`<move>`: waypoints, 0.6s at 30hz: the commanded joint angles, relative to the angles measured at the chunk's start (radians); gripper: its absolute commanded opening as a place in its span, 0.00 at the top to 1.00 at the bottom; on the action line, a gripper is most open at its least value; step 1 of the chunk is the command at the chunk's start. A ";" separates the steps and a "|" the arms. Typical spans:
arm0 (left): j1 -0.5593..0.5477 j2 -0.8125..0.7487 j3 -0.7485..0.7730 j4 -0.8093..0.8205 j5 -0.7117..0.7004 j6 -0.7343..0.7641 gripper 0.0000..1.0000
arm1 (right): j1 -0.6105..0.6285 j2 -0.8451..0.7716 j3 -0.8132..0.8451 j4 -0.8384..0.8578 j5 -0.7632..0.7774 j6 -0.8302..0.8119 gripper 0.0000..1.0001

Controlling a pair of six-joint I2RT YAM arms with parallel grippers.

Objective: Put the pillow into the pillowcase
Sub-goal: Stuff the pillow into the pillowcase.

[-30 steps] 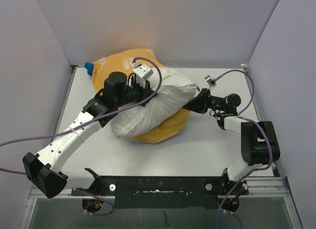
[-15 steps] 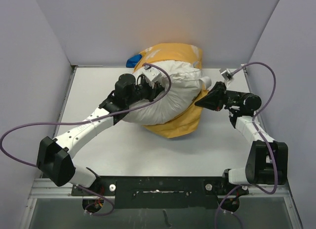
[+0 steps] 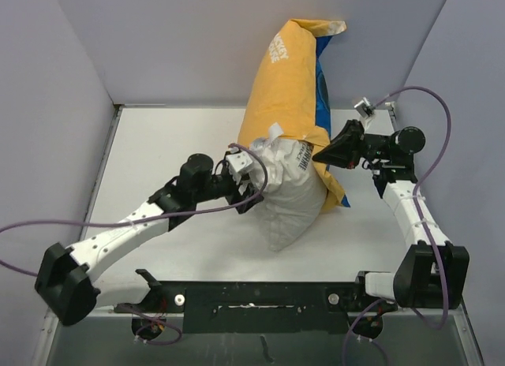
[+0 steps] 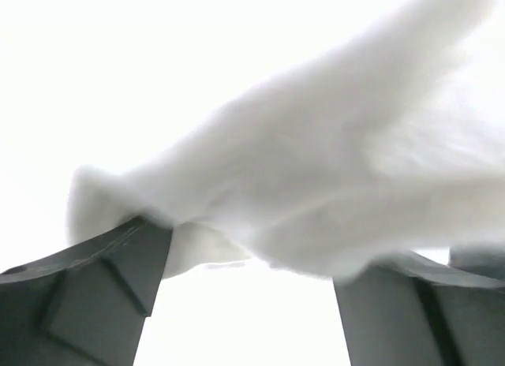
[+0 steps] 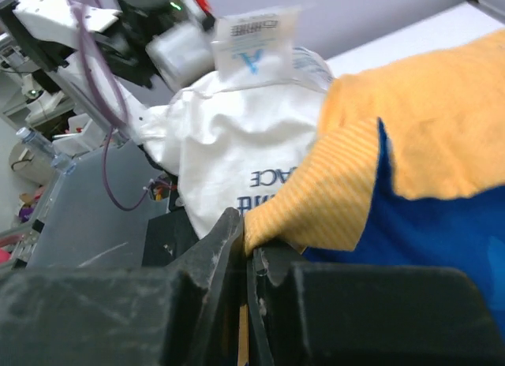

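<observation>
Plump white pillow (image 3: 290,204) sitting half inside yellow-and-blue fabric pillowcase (image 3: 286,82), lower half still protruding. Left gripper (image 3: 254,194) open at pillow; right gripper (image 3: 319,155) pinching pillowcase hem.

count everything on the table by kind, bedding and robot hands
pillow: 1
pillowcase: 1
robot hands: 2, the left hand on the pillow and the right hand pinching the pillowcase's yellow hem
total: 4
</observation>
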 commanded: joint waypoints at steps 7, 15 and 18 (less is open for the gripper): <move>-0.012 -0.512 -0.015 -0.011 0.018 0.087 0.18 | -0.086 -0.066 0.195 -1.682 0.112 -1.511 1.00; -0.366 -0.309 -0.026 0.153 -0.278 0.308 0.13 | -0.087 -0.055 0.215 -1.801 0.078 -1.629 1.00; -0.370 -0.166 0.001 0.220 -0.304 0.338 0.15 | -0.088 -0.055 0.245 -1.852 0.046 -1.658 1.00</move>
